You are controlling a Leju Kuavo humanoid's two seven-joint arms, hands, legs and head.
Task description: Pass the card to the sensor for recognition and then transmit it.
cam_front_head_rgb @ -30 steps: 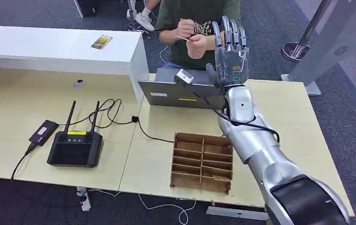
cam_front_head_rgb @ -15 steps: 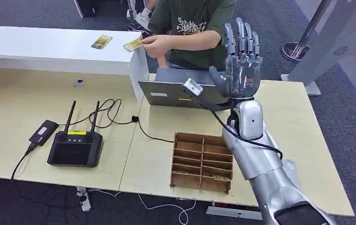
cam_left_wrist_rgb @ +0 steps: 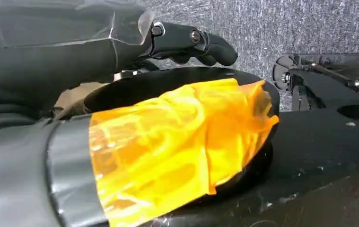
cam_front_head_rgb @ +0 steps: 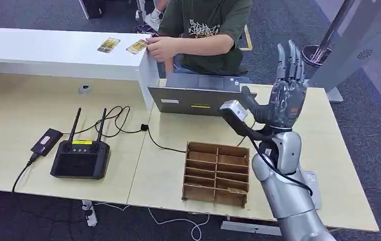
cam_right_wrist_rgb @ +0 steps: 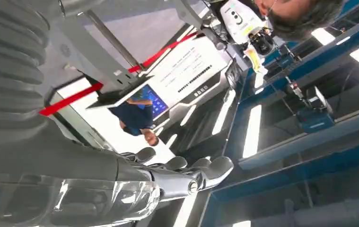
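My right robot hand (cam_front_head_rgb: 287,90) is raised above the far right part of the pale wooden surface (cam_front_head_rgb: 324,140), palm upright, fingers straight and spread, thumb out to the side, holding nothing. My left robot hand (cam_left_wrist_rgb: 187,40) hangs over grey carpet with its dark fingers nearly straight; I cannot tell if it grips anything. Just to the left of my right arm sits a brown divided box (cam_front_head_rgb: 216,173), beyond it a grey laptop (cam_front_head_rgb: 193,98) with a yellow sticker I cannot read. A person's hand (cam_front_head_rgb: 160,47) touches a yellowish card (cam_front_head_rgb: 138,46) on the white counter (cam_front_head_rgb: 52,55), beside a second card (cam_front_head_rgb: 108,45). A black controller (cam_front_head_rgb: 80,156) lies to the left.
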